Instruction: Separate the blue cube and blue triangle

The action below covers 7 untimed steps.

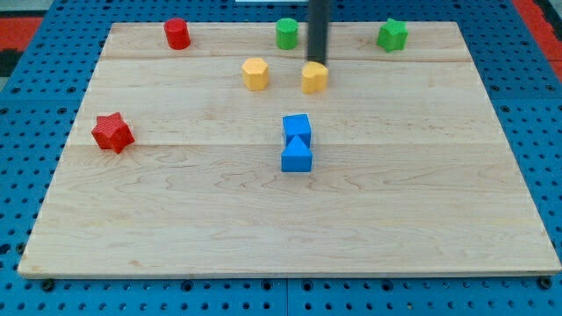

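blue cube and blue triangle touching at desk centre, not yet separated. my tip at the view's top, against yellow block, well apart from pair. no hand fitted, bare rod only. whole push left.

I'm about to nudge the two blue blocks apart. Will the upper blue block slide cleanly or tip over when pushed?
The blue cube looks squat with a flat base, so it probably slides on the smooth wooden board rather than tipping. It touches the blue triangle, so a downward push would likely carry both. My tip sits by the yellow block.
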{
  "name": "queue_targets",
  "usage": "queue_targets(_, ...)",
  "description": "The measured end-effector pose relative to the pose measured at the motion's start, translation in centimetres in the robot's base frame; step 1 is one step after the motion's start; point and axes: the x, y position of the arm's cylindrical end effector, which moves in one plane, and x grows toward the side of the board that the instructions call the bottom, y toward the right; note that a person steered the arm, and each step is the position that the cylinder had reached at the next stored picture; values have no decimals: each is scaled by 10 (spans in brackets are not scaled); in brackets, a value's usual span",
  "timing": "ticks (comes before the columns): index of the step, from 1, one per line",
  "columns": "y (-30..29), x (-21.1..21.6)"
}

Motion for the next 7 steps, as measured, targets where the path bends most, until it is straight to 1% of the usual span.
queue_targets(1,11,23)
queue_targets(2,1,-15)
queue_targets(3,-46,4)
queue_targets(4,-7,40)
queue_targets(5,87,52)
queue_targets(7,-18,18)
